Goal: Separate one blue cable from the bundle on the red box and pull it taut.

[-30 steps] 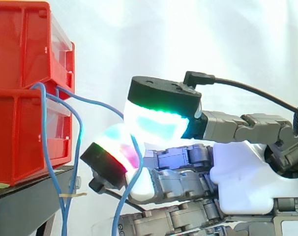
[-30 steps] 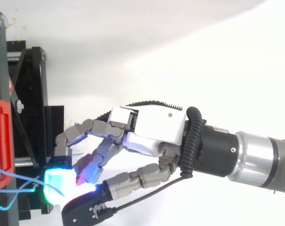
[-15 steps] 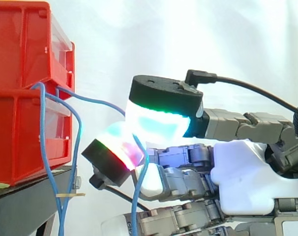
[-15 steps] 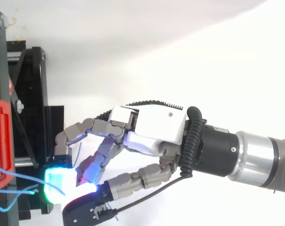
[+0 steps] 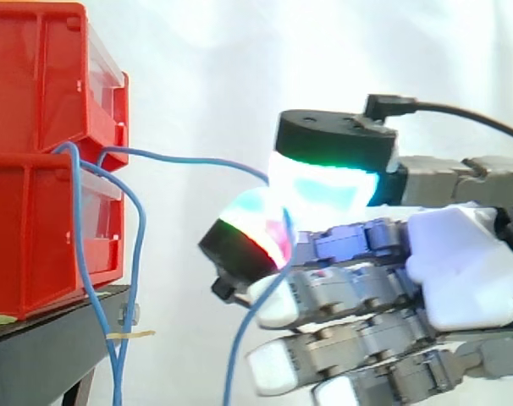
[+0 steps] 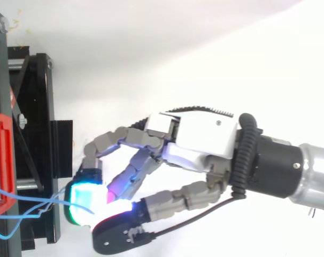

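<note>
Left of the fingers, at the red box point(image 5: 36, 228), the bundle point(image 5: 114, 372) hung slack, while my hand point(image 5: 460, 271) pinched one blue cable point(image 5: 189, 158) between glowing fingertips point(image 5: 324, 182); I judged it separated and nearly taut.

Lab: white curtain point(image 5: 239, 68), red bins point(image 5: 28, 220), blk stand point(image 6: 36, 107)

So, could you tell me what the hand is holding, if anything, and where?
The hand pinches one blue cable between two glowing pads, partway along its length; the rest hangs below.
</note>
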Controlling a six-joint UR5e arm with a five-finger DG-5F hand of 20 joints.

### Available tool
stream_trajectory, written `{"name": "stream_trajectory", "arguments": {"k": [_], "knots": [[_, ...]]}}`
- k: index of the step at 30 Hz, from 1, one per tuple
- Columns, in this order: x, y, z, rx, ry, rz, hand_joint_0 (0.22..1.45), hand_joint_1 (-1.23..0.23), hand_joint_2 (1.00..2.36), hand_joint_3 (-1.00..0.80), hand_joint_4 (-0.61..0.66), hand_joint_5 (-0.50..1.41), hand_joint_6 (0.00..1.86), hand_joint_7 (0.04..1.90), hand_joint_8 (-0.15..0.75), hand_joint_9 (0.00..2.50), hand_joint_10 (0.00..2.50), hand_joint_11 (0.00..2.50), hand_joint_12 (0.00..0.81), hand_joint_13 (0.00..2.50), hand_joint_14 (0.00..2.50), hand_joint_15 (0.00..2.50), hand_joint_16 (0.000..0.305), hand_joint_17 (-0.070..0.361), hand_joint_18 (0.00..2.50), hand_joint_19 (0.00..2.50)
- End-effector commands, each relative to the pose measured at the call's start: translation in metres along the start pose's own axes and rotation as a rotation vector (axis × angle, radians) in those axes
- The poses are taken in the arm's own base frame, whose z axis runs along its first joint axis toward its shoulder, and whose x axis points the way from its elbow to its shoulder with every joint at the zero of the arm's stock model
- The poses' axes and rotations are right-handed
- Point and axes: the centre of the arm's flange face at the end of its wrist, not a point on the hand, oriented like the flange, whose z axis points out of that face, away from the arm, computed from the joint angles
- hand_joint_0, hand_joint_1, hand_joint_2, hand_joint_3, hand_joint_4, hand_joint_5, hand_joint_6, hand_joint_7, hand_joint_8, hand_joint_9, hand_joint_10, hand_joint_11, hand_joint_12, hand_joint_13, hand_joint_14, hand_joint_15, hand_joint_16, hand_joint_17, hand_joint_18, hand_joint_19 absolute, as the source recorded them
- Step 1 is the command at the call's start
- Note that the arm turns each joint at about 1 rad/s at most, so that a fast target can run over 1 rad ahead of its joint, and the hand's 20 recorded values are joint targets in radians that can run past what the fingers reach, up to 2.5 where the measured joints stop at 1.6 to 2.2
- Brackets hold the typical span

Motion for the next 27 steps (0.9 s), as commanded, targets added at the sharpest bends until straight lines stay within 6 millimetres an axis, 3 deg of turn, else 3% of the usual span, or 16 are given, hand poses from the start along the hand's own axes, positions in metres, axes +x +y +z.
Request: {"name": "stream_trajectory", "arguments": {"k": [1,7,27], "knots": [[-0.007,0.005,-0.017,0.015,-0.014,-0.012,0.48,-0.82,1.32,0.01,-0.17,-0.01,0.87,1.16,0.267,1.02,0.0,0.0,0.367,0.85,0.01,0.18,0.053,0.118,0.91,0.28],[-0.01,0.009,-0.03,0.014,-0.04,-0.014,0.48,-0.82,1.34,0.01,-0.17,0.0,0.86,1.16,0.265,0.99,0.0,0.0,0.365,0.81,0.01,0.18,0.053,0.119,0.9,0.28],[-0.006,0.007,-0.03,0.01,-0.039,-0.023,0.46,-0.82,1.4,-0.02,-0.17,0.0,0.86,1.15,0.257,0.91,0.0,0.0,0.376,0.75,0.01,0.17,0.055,0.123,0.86,0.3]]}}
